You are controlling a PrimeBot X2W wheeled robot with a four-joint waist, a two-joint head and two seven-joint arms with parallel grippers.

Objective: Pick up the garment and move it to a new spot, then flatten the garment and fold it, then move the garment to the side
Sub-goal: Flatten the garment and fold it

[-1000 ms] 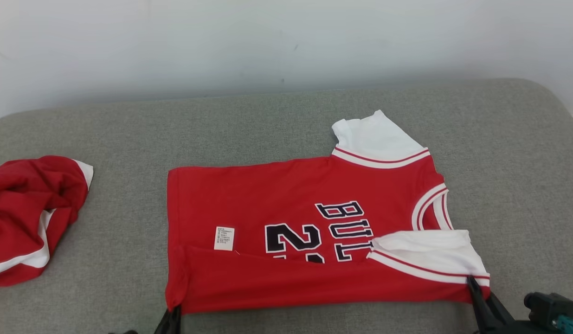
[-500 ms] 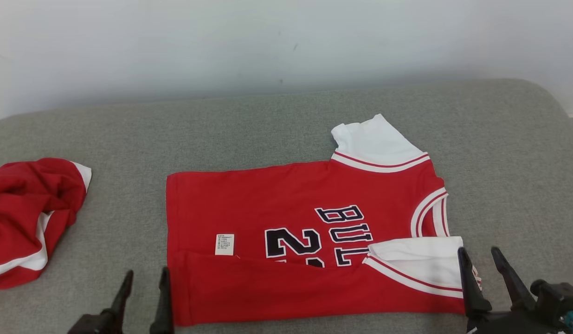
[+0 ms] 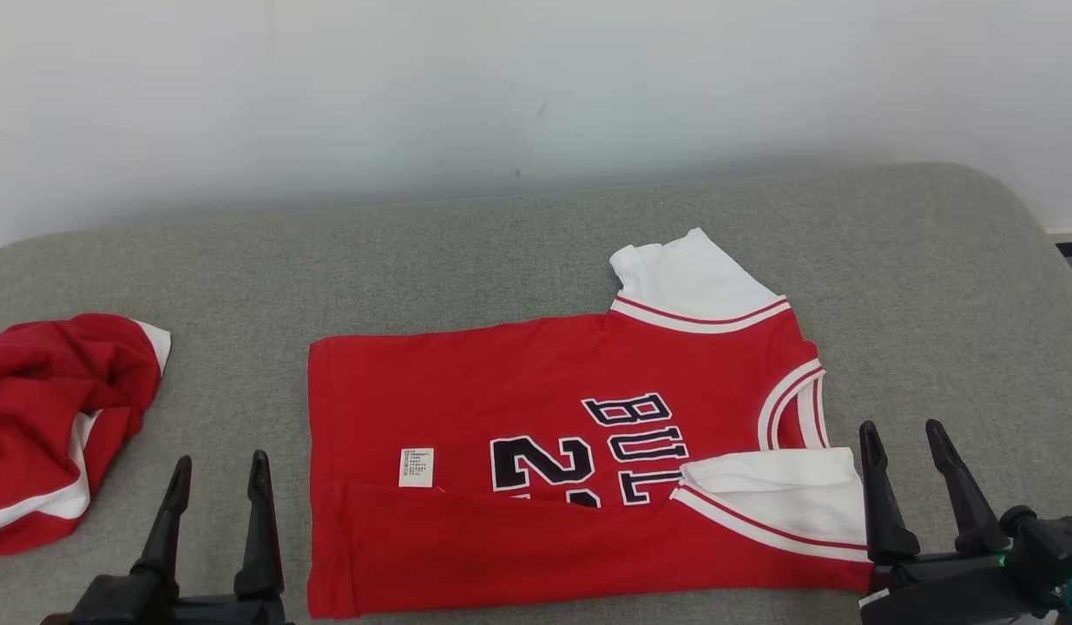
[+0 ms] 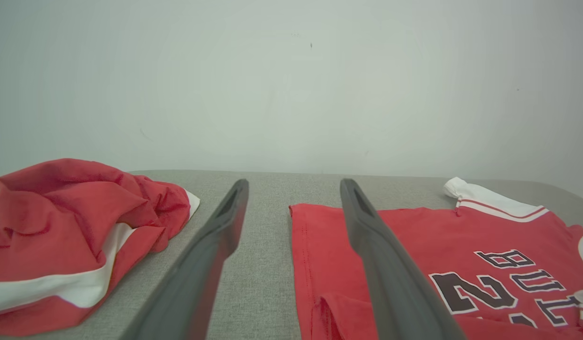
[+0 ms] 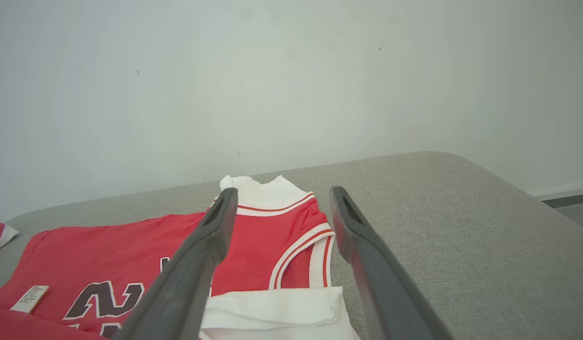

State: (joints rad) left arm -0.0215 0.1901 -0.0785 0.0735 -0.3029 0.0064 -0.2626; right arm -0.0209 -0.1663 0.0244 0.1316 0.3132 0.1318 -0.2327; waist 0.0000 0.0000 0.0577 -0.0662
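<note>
Grey padded surface (image 3: 536, 252) against a pale wall (image 3: 536, 87). The jersey (image 3: 466, 382) lies flat at its centre, hem to the left and neck to the right.

Progress: I judge the move to a new spot and the flattening done. Folding is begun: the near long edge is turned over onto the front, and the near sleeve (image 3: 779, 495) with it. The far sleeve (image 3: 687, 278) lies spread out, so the far side remains to be folded. The move aside is not yet done.

Tool: my left gripper (image 3: 220, 462) stands just left of the near-left corner and my right gripper (image 3: 900, 429) at the near-right corner. Both have jaws wide apart and hold nothing.

Other: a crumpled red and white heap (image 3: 49, 408) lies at the left, apart from the jersey.

Writing: black letters "BUL" (image 3: 644, 430), the rest hidden under the fold. A numeral "2" (image 3: 531, 460) is followed by part of a second digit. The white label (image 3: 417, 467) carries print too small to read.
</note>
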